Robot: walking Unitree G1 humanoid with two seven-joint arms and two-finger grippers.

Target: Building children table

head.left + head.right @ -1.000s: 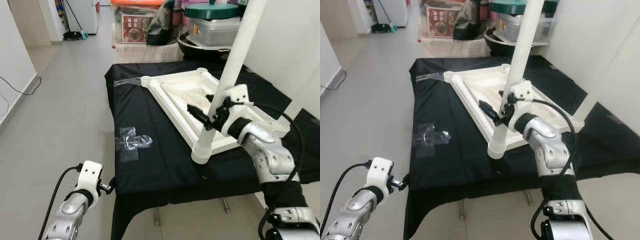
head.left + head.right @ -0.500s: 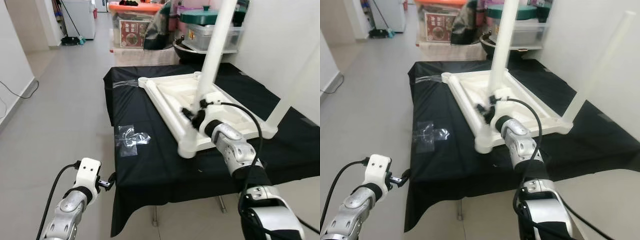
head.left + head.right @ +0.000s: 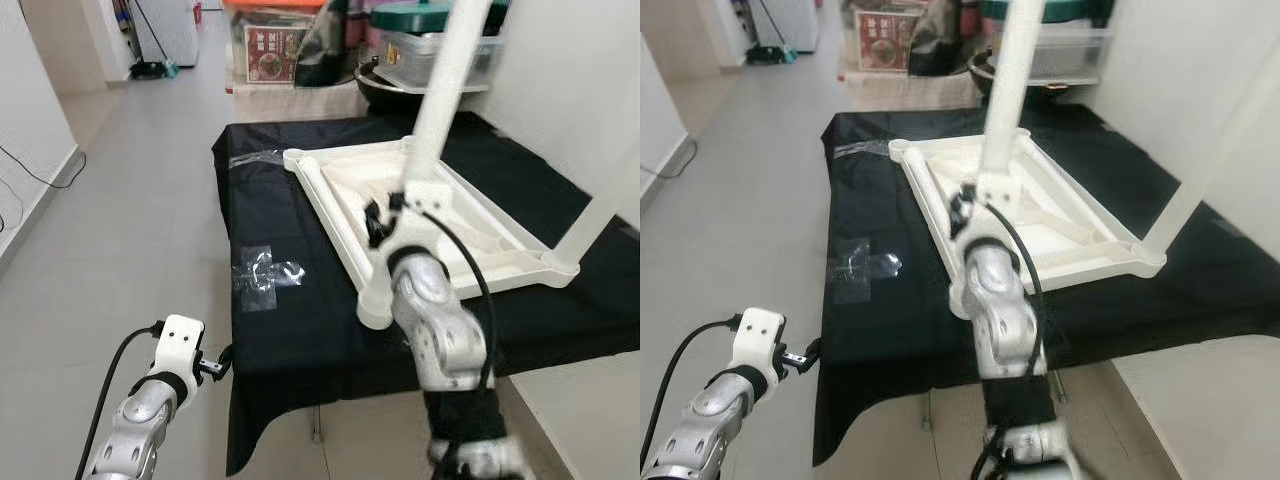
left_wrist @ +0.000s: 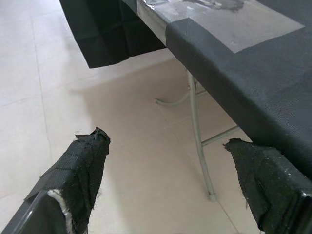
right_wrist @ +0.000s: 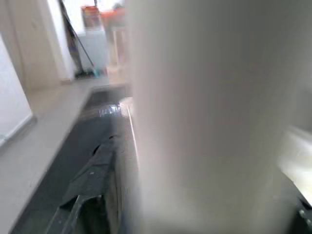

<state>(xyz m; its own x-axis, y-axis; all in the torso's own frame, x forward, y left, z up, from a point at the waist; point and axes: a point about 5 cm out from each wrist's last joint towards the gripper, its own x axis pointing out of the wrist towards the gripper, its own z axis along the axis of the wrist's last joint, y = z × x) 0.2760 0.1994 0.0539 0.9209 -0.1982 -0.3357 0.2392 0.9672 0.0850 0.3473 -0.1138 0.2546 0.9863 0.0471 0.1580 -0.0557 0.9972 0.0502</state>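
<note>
The white children's table top point(image 3: 332, 225) lies upside down on a black-clothed table point(image 3: 290, 335). A white leg point(image 3: 445, 90) stands upright in its near left corner socket point(image 3: 374, 308). My right gripper point(image 3: 380, 218) is shut on this leg low down, and the forearm rises from below in front of the corner. In the right wrist view the leg point(image 5: 204, 117) is close and blurred, with one black finger point(image 5: 90, 195) beside it. A second white leg point(image 3: 600, 195) stands at the near right corner. My left gripper point(image 4: 175, 185) hangs open beside the table's edge, above the floor.
A patch of clear tape and plastic point(image 3: 262, 275) lies on the cloth left of the table top. Storage bins point(image 3: 275, 40) and a large pot point(image 3: 440, 55) stand behind the table. A white wall runs along the right. Folding table legs point(image 4: 197, 126) show under the cloth.
My right arm has swung leftward to the middle of the view, still holding the upright leg. The view has shifted a little. The left arm has stayed put.
</note>
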